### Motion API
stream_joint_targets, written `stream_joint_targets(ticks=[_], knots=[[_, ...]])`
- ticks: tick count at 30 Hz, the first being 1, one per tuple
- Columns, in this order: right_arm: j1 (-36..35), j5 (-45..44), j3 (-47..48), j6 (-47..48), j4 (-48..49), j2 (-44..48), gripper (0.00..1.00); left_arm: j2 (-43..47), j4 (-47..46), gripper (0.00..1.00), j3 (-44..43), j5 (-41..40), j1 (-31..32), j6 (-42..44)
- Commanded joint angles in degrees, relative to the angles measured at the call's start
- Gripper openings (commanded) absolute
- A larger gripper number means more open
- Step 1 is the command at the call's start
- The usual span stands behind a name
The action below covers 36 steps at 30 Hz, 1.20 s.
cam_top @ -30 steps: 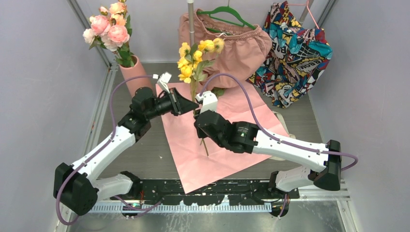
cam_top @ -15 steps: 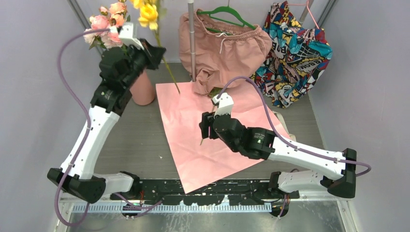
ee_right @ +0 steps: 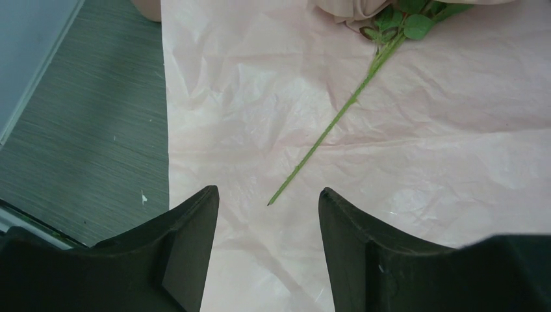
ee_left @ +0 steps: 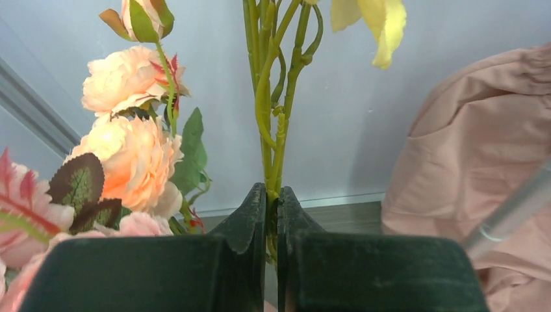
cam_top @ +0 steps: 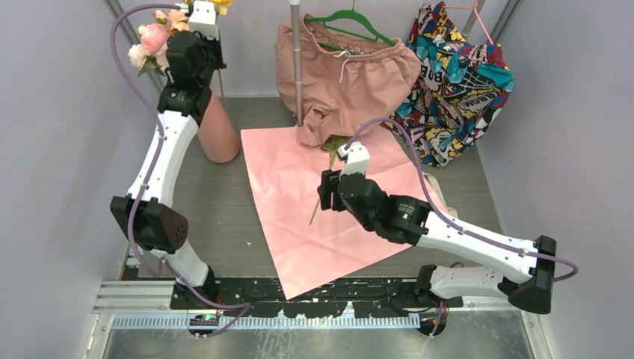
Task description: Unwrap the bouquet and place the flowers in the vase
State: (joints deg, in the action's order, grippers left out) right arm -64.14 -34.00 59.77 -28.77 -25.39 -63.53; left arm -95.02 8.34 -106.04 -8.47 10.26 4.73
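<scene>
Green stems of the yellow flowers (ee_left: 268, 117) stand upright, clamped in the left end effector (ee_left: 271, 195), likely so they can drop into the vase (cam_top: 220, 138) below it, beside pink roses (ee_left: 130, 149) crowding the mouth. The right end effector (ee_right: 268, 214) gapes empty; just ahead, one loose stem (ee_right: 338, 123) lies on the pink paper (ee_right: 455, 162), head by the pink shorts (cam_top: 351, 75).

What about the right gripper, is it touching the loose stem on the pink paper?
Apart. Right wrist view: the stem ends between the fingers of the open right gripper, pink paper showing either side.
</scene>
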Motion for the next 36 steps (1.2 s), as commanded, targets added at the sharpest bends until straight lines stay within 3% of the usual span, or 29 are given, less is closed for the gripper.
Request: stream_joint_targets(ticks=[1, 7, 12, 25, 36], knots=[[2.0, 1.9, -0.2, 0.6, 2.3, 2.6, 0.63, -0.1, -8.0, 0.0, -6.3, -0.8, -1.9, 4.5], [2.6, 3.8, -0.4, -0.2, 3.3, 0.4, 0.63, -2.7, -4.7, 0.0, -13.7, -1.6, -2.6, 6.8], [3.1, 5.2, 0.9, 0.1, 4.3, -2.0, 0.63, -1.8, -3.6, 0.0, -13.9, -3.2, -4.0, 7.2], [3.1, 7.1, 1.7, -0.2, 4.9, -3.2, 0.63, 3.8, -9.9, 0.0, 5.5, -3.7, -5.3, 0.8], [3.2, 7.1, -1.2, -1.3, 5.4, -1.6, 0.63, 2.8, -11.0, 0.0, 10.0, -5.1, -5.3, -0.1]])
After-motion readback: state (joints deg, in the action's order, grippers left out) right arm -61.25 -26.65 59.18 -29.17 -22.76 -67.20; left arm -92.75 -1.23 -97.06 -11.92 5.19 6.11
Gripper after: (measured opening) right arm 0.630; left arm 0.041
